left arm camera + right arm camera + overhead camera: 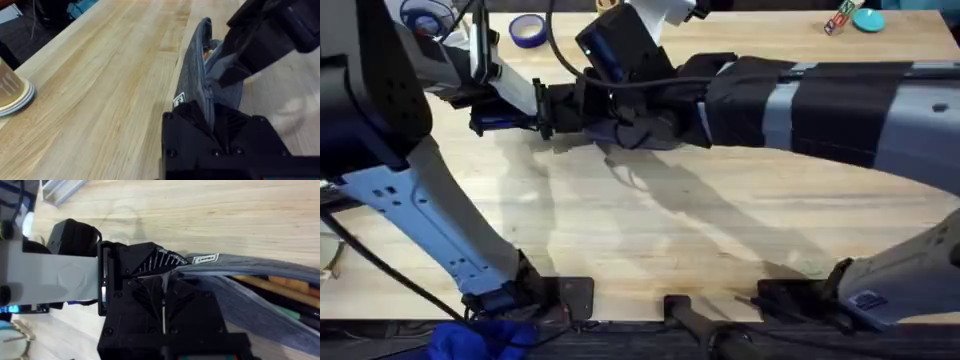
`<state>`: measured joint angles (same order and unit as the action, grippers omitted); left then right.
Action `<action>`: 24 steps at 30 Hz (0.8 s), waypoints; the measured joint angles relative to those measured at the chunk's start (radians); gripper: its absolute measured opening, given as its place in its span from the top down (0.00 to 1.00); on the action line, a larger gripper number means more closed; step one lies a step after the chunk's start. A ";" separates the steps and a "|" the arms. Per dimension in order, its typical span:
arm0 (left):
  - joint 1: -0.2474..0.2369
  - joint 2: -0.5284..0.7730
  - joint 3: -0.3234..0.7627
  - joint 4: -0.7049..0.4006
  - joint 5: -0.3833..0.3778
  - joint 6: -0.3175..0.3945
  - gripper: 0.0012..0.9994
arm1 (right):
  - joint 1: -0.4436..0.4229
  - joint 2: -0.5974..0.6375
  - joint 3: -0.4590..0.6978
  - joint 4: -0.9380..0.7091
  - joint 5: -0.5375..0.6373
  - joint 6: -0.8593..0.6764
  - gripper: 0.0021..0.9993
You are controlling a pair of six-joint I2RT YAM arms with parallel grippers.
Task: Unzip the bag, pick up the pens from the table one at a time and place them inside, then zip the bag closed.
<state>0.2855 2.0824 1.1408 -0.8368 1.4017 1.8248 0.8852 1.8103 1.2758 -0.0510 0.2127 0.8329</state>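
Observation:
The blue-grey bag [192,75] lies lengthwise on the pale wooden table [115,75], its zip partly open. Inside it I see a mustard-yellow pen [280,284] and a green pen [296,313]. My left gripper [210,114] is shut on the bag's near end, beside its small white label [205,258]. My right gripper [163,287] is shut on the zip line right next to the left gripper [172,264]. In the overhead view both grippers meet at the upper left, left gripper [548,112] and right gripper [585,112], and they hide most of the bag.
A blue tape roll [527,31] and another roll [421,15] sit at the table's far left. Small colourful items [851,18] lie at the far right. A paper cup [11,91] stands near the table edge beside the left arm.

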 joint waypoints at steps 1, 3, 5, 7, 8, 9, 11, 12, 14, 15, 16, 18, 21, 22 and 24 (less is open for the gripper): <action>0.000 0.000 0.000 0.000 0.000 0.000 0.96 | 0.000 0.000 0.000 -0.002 0.000 -0.007 0.97; 0.000 0.000 0.000 0.000 0.000 0.000 0.96 | 0.000 0.000 0.000 -0.006 0.000 -0.022 0.97; 0.000 0.000 0.000 0.000 0.000 0.000 0.96 | 0.000 0.000 0.000 -0.012 0.000 -0.038 0.97; 0.000 0.000 0.000 0.000 0.000 0.000 0.96 | -0.001 0.000 0.000 -0.021 0.001 -0.056 0.97; 0.000 0.000 0.000 0.000 -0.001 0.000 0.96 | -0.002 0.000 0.000 -0.026 0.001 -0.061 0.97; 0.000 0.000 0.000 0.000 -0.001 0.000 0.96 | -0.004 0.000 0.000 -0.032 0.001 -0.065 0.97; 0.000 0.000 0.000 0.000 -0.002 0.000 0.96 | -0.009 0.000 0.000 -0.044 0.000 -0.074 0.97; 0.000 0.000 0.000 0.000 -0.002 0.000 0.96 | -0.012 -0.001 0.000 -0.053 0.000 -0.076 0.97; 0.000 0.000 0.000 0.000 -0.002 0.000 0.96 | -0.018 -0.002 0.000 -0.069 0.000 -0.080 0.97; 0.000 0.000 0.000 0.000 -0.002 0.000 0.96 | -0.020 -0.004 0.000 -0.077 0.000 -0.082 0.97; 0.000 0.000 0.000 0.000 -0.002 0.000 0.96 | -0.023 -0.006 0.000 -0.084 0.001 -0.083 0.97; 0.000 0.000 0.000 0.000 -0.002 0.000 0.96 | -0.026 -0.011 0.000 -0.104 0.005 -0.085 0.97; 0.000 0.000 0.000 0.000 -0.002 0.001 0.96 | -0.026 -0.029 0.000 -0.136 0.020 -0.087 0.97; 0.000 0.000 0.000 0.000 -0.001 0.000 0.96 | -0.026 -0.036 0.000 -0.146 0.025 -0.089 0.97; 0.000 0.000 0.000 -0.001 0.001 0.001 0.96 | -0.026 -0.049 0.000 -0.164 0.034 -0.098 0.97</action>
<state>0.2855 2.0823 1.1408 -0.8375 1.4025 1.8256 0.8589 1.7614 1.2758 -0.2150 0.2464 0.7344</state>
